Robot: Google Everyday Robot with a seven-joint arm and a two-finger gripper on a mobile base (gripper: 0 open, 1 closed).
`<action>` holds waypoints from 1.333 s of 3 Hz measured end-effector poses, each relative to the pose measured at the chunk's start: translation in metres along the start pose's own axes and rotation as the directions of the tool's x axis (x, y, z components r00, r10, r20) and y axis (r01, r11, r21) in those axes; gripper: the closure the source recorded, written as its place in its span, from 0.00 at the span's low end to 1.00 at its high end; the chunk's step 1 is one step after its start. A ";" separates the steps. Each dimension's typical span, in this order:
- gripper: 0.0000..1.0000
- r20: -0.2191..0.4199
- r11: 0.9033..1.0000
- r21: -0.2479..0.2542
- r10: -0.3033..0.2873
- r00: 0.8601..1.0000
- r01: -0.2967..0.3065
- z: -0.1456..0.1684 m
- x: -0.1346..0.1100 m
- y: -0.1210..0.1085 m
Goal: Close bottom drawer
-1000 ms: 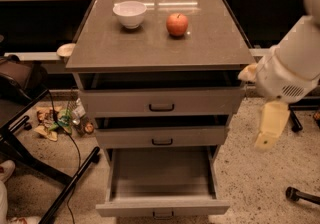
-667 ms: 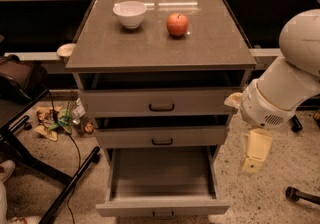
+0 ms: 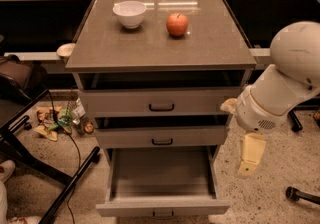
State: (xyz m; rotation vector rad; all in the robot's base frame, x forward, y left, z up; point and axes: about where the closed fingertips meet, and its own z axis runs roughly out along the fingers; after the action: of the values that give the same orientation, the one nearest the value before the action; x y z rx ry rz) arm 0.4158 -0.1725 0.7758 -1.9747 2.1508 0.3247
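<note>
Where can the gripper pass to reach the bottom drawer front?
Bare floor right of the bottom drawer, where the gripper hangs. Left is crowded: black stand legs, cable, litter. Cabinet top is free in front of bowl and apple.

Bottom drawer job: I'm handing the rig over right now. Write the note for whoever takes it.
Gripper: hangs pointing down off the cabinet's right side, about level with the bottom drawer, apart from it.
Bottom drawer: pulled far out, its box looks empty, and its front panel is near the lower edge of the view.
Middle drawer and top drawer: set much further in.
Done: no closing yet.
Left: probably bring the gripper round to the front panel and push it in until it lines up with the middle drawer.
Bowl and apple sit on top, out of the way.
</note>
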 end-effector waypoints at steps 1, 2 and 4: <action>0.00 0.011 0.999 -0.031 -0.040 0.999 0.040 0.051 0.013 -0.002; 0.00 0.054 0.996 -0.046 -0.080 0.995 0.082 0.104 0.026 -0.006; 0.00 0.201 0.990 -0.084 -0.092 0.975 0.111 0.197 0.038 -0.005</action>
State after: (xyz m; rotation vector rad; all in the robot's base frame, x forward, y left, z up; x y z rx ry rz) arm 0.4180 -0.1512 0.5766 -2.0002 1.9391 0.5885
